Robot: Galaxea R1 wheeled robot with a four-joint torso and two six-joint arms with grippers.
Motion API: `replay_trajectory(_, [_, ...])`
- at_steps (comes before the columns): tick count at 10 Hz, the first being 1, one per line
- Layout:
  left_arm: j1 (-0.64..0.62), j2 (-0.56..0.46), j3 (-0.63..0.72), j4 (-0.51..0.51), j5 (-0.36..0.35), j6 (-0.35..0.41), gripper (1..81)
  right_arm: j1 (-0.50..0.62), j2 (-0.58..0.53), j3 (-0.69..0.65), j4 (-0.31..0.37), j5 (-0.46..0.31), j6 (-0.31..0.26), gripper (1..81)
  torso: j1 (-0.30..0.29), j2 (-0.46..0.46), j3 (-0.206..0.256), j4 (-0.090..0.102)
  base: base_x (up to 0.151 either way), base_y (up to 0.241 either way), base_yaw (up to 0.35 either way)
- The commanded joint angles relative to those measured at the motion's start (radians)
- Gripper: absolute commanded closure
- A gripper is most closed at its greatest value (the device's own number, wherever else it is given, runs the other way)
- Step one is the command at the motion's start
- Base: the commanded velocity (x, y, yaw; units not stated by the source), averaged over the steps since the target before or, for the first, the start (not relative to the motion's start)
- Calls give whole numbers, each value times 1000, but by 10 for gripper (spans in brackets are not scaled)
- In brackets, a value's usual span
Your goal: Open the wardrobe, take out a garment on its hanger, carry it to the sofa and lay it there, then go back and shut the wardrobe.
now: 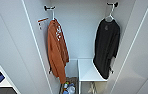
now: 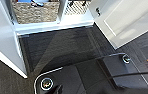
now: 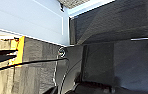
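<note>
- You have the tall white wardrobe (image 1: pixel 77 30) open in front of you, with both doors swung wide at the sides of the head view.
- The plain black long-sleeved top (image 1: pixel 106 47) hangs at the upper right, on a thin white hanger (image 1: pixel 111 14) hooked over a dark peg.
- A rust-orange top (image 1: pixel 57 50) hangs at the upper left. Leave it alone.
- The black top looks soft, floppy and light, so it will probably swing. Take the stiff hanger near its hook.
- You cannot tell if the grippers are spread or pressed together.
</note>
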Motion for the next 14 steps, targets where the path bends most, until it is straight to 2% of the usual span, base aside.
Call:
replay_trajectory(1, [17,-17,13,71,60,6,10,124,-10,-33,-119,-39,-15,10,0,0,0,0,0,0,0])
replay_trajectory(3, [63,-5,-4,57,62,4,10,154,53,-158,-116,-88,-12,10,0,0,0,0,0,0,0])
replay_trajectory(6, [106,64,-84,24,60,0,10,132,243,-515,-107,-102,-1,10,0,0,0,0,0,0,0])
replay_trajectory(7, [119,90,-108,1,62,-5,10,110,275,-570,-107,-117,-1,10,-1,0,0,0,0,0,0])
replay_trajectory(10, [162,134,-148,-10,71,-8,10,9,292,-588,-105,-125,2,10,-1,0,0,0,0,0,0])
replay_trajectory(14, [166,170,-204,-85,149,-6,10,-134,318,-585,-104,-124,2,10,-1,0,1,0,0,0,0])
